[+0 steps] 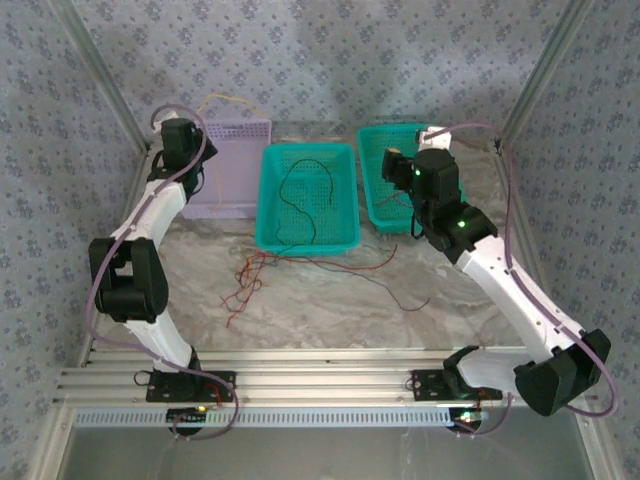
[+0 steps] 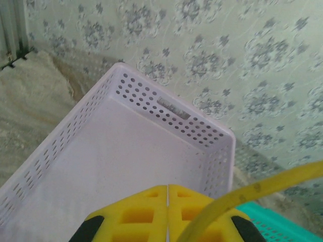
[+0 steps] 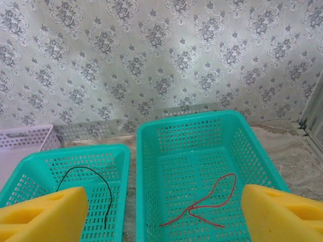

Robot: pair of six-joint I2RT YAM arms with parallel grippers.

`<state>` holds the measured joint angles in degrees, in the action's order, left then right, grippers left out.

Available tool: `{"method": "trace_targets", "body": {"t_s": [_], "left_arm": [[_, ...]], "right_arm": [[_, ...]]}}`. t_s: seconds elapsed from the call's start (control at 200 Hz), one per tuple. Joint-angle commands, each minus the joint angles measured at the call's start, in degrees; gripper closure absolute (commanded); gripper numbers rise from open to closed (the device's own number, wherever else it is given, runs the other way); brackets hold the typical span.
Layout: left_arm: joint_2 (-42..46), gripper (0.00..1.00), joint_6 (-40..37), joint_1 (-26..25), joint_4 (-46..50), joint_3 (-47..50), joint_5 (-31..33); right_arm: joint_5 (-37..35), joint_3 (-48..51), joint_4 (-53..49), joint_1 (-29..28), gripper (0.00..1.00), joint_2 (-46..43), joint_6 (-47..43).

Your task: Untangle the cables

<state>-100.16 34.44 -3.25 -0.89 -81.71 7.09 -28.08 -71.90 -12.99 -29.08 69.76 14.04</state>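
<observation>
Black wire (image 3: 109, 194), red wire (image 3: 194, 205) sorted into baskets; left gripper (image 2: 167, 201) clamps yellow wire (image 2: 262, 187) over purple basket (image 2: 171, 108); right gripper (image 3: 164, 214) agape; tangle (image 1: 250, 275) remains mid-table (image 1: 330, 310)

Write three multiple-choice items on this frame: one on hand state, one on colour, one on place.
1. The right hand is: A) open B) shut on a wire C) shut on nothing
2. The wire in the right teal basket is: A) black B) red C) yellow
3. The black wire lies: A) in the right teal basket B) in the right hand C) in the middle teal basket

Key:
1. A, since its two yellow fingers stand far apart with nothing between them.
2. B, since a red wire lies looped on that basket's floor.
3. C, since the top view shows it curling inside the centre basket.
</observation>
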Motion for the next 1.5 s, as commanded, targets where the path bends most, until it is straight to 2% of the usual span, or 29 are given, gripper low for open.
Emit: {"method": "trace_targets", "body": {"t_s": [0.0,0.18,0.36,0.515,0.62,0.804,0.954,1.059,1.264,1.494], "left_arm": [[0.55,1.00,1.42,0.97,-5.80,0.00,-0.39],[2.58,1.00,3.25,1.60,-3.33,-3.37,-5.22],[5.90,1.00,3.42,1.24,1.53,-3.37,-5.50],[8.91,1.00,3.10,1.09,1.91,0.21,-5.33],[11.47,1.00,4.67,1.14,6.70,0.27,-5.31],[14.48,1.00,2.61,-0.18,13.88,0.46,-4.97],[15.20,1.00,2.20,0.08,9.85,2.03,-4.18],[13.31,1.00,2.18,0.17,5.24,0.84,-6.34],[6.42,1.00,1.19,0.41,-0.46,-3.20,-5.80],[-1.30,1.00,1.82,1.05,-10.36,2.05,-3.85]], "right_arm": [[-2.29,0.56,1.40,-1.41,0.19,-1.74,-1.97],[-2.70,0.65,1.54,-2.93,0.19,-2.58,-2.80],[-1.24,1.06,2.14,-3.09,0.19,-2.88,-2.27],[-0.24,0.80,2.08,-3.07,0.18,-2.35,-2.09],[-0.14,0.73,2.01,-3.01,0.19,-2.17,-2.09],[0.91,0.80,1.83,-3.01,0.18,-2.08,-1.81],[1.52,0.72,2.14,-3.11,0.18,-2.08,-1.48],[1.81,0.37,1.96,-3.30,0.19,-1.95,-1.50],[1.57,0.58,1.99,-3.79,0.19,-2.74,-2.13],[1.44,1.22,2.37,-4.88,0.19,-3.63,-2.70]]}}
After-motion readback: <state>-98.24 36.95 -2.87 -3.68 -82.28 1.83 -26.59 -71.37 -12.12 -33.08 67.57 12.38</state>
